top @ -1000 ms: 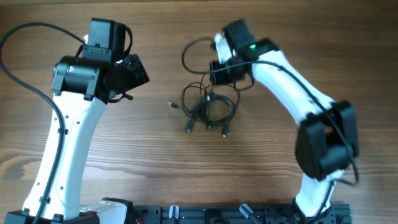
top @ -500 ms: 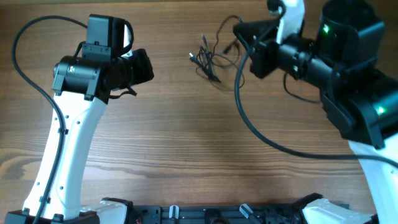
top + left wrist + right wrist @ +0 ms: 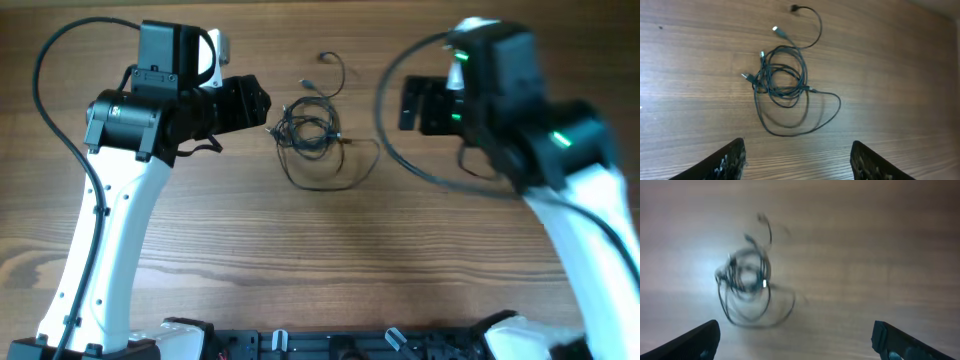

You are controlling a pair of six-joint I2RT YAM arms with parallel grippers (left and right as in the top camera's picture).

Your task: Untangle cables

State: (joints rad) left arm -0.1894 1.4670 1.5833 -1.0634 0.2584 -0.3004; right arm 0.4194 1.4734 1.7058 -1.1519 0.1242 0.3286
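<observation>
A tangle of thin black cables lies on the wooden table, with one loop trailing toward the front and a loose strand curling toward the back. My left gripper sits just left of the tangle, apart from it. In the left wrist view the cables lie ahead of the open left gripper, with nothing between its fingers. My right gripper is blurred, to the right of the cables. In the right wrist view the right gripper stands wide open and the cables lie blurred ahead and to the left.
The right arm's own thick black cable arcs over the table beside the tangle. The left arm's white link runs down the left side. A black rail lines the front edge.
The right gripper has opened and pulled back to the right, leaving the cables on the table. The tangle now lies further left, with a wider loop. The left gripper has edged toward it.
</observation>
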